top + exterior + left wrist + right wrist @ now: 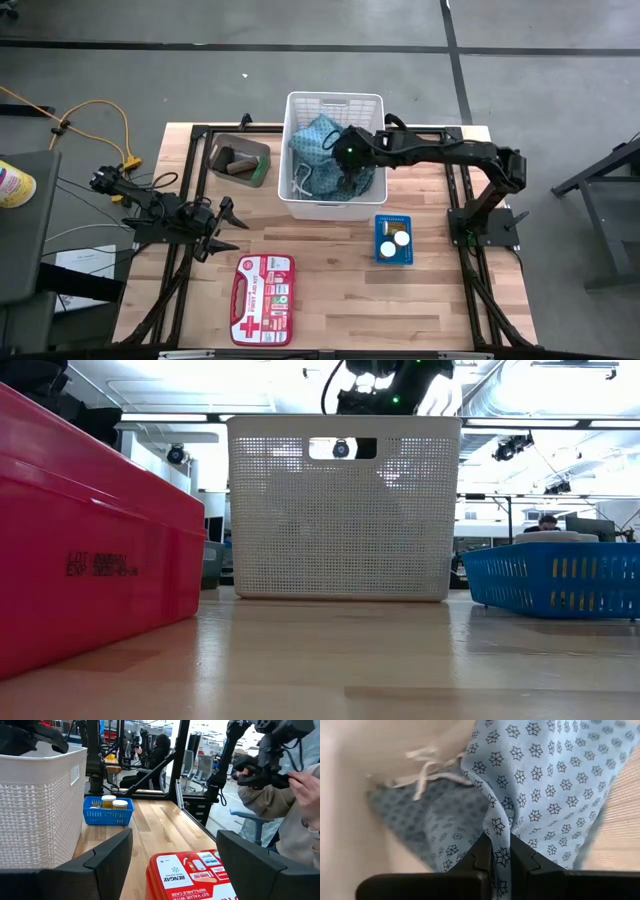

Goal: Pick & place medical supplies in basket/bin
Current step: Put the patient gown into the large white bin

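Note:
The white latticed basket (335,98) stands at the table's far middle. My right gripper (501,865) reaches down into it from the right and is shut on a teal star-patterned cloth (545,780). More teal cloth (415,820) with white ties (427,770) lies on the basket floor. In the low view the right arm (385,380) shows above the basket's rim (340,422). The dark grey bin (241,160) left of the basket holds small dark rolls. My left gripper (175,860) waits open at the table's left, level, with nothing between its fingers. My right gripper pinches a bunched fold of the teal cloth (501,851) between its two fingers. The fingers slant down from above into the basket. The cloth spreads away below the fingers, and its far parts lie against the basket's wall and floor.
A flat blue tray (394,240) with two white-capped bottles sits near the right arm's base. A red first-aid case (262,286) lies at the near edge. A seated person (285,800) is beyond the table's right side. Bare wood lies between case and tray.

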Available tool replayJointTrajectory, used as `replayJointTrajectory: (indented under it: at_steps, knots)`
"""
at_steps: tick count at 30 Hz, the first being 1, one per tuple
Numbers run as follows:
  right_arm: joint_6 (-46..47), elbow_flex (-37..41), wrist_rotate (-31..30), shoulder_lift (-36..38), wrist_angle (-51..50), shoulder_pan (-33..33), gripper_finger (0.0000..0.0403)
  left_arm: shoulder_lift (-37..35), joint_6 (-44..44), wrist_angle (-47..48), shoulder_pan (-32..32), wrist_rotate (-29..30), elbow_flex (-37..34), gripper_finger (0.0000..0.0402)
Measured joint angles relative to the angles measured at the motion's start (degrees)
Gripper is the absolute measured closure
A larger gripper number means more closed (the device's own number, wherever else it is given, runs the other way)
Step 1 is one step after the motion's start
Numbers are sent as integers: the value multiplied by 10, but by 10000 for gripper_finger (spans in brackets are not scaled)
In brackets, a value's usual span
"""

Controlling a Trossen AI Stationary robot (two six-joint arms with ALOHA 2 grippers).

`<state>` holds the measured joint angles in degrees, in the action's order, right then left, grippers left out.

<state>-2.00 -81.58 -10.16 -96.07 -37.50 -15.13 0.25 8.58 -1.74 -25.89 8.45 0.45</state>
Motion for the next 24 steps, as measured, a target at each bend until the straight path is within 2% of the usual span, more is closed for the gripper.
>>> replayJointTrajectory:
  at_steps: [4,6,20,24]
  knots:
    - [33,0,79,0,-42,-27,385,0,0,0,0,0,0,121]
    - [37,0,95,0,-61,-39,385,0,0,0,0,0,0,121]
    - [33,0,104,0,-65,-48,384,0,0,0,0,3,0,121]
    - [33,0,104,0,-64,-48,372,0,0,0,0,3,0,121]
